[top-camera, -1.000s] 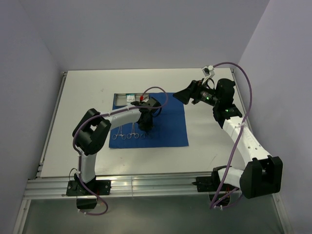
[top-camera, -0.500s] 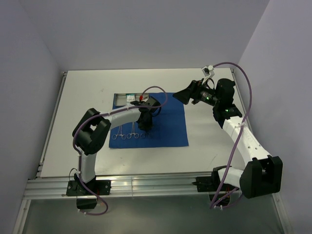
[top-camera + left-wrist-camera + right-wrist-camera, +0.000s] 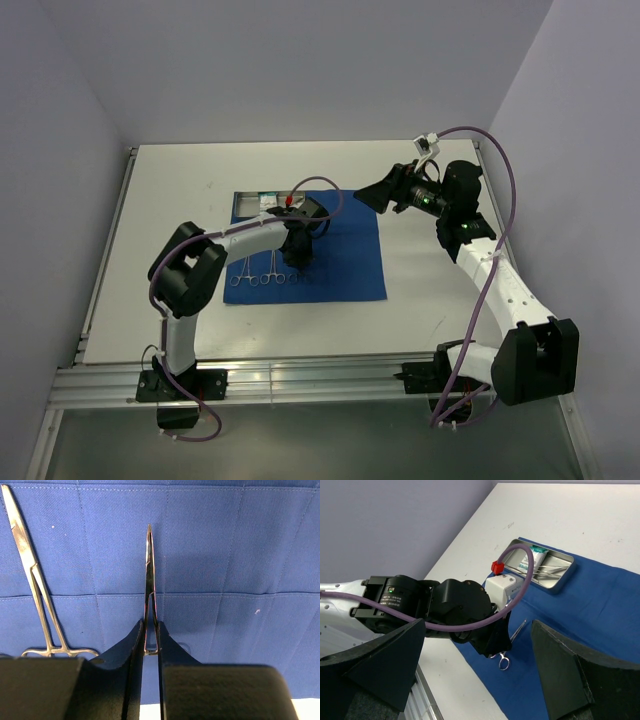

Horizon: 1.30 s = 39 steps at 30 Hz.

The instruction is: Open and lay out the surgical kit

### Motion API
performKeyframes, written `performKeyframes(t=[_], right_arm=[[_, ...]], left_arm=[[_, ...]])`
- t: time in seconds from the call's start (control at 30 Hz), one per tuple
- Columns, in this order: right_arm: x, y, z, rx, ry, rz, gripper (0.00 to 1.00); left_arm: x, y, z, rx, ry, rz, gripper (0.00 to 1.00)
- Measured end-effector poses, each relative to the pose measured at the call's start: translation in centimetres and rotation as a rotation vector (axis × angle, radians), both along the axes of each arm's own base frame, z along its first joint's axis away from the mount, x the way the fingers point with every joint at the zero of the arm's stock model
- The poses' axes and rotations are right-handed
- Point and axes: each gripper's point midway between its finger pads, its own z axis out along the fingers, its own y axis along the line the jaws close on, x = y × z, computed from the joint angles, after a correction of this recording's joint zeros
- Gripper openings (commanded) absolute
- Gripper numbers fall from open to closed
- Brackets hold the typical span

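The royal-blue cloth [image 3: 345,250] lies flat on the table. At its far left corner stands the steel tray [image 3: 243,208], which holds a white-green packet [image 3: 534,560] and slim instruments. Ring-handled clamps [image 3: 250,272] lie side by side on the cloth's near left part. My left gripper [image 3: 149,625] is low over the cloth, shut on a slim steel instrument [image 3: 149,565] whose tip points away from me. One clamp [image 3: 36,580] lies just to its left. My right gripper [image 3: 480,675] hangs open, high above the cloth's far right corner, with nothing between its fingers.
The white table [image 3: 180,180] ends at an aluminium rail [image 3: 300,380] along the near edge. Grey walls close in on the left, the back and the right. The left arm's purple cable [image 3: 470,625] loops above its wrist.
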Motion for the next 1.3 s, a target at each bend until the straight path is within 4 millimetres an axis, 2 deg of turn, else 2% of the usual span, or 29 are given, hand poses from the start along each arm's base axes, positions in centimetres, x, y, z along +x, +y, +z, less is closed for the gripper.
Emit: performKeyframes(t=[0.23,0.6,0.83,0.93,1.03,1.1,1.17,1.23,1.3], right_arm=[[0.0,0.0,0.1,0.001,-0.002,0.003,0.93],[0.0,0.1,-0.1,0.004,0.005,0.003,0.93],[0.0,0.1,-0.1,0.005,0.008,0.006,0.93],[0.0,0.1,-0.1,0.006,0.008,0.009,0.93],[0.0,0.1,-0.1,0.005,0.007,0.009,0.93],[0.0,0.1,-0.1,0.003,0.004,0.009,0.93],[0.0,0.1,-0.2,-0.004,-0.003,0.009,0.93],[0.1,0.0,-0.3,-0.012,-0.007,0.007,0.93],[0.1,-0.2,-0.4,-0.020,-0.010,0.004,0.93]], left_arm=[[0.0,0.1,0.0,-0.003,0.002,-0.008,0.19],[0.1,0.0,0.0,-0.014,0.000,-0.022,0.32],[0.3,0.2,0.1,-0.008,-0.001,-0.028,0.30],[0.6,0.6,0.7,0.010,0.001,-0.056,0.30],[1.8,0.0,3.2,-0.017,-0.061,-0.103,0.29],[2.8,-0.5,6.5,-0.058,-0.141,-0.158,0.27],[3.7,-1.2,10.9,-0.136,-0.229,-0.238,0.27],[4.8,-2.0,16.2,-0.252,-0.335,-0.351,0.27],[6.5,-1.4,20.9,-0.358,-0.440,-0.456,0.27]])
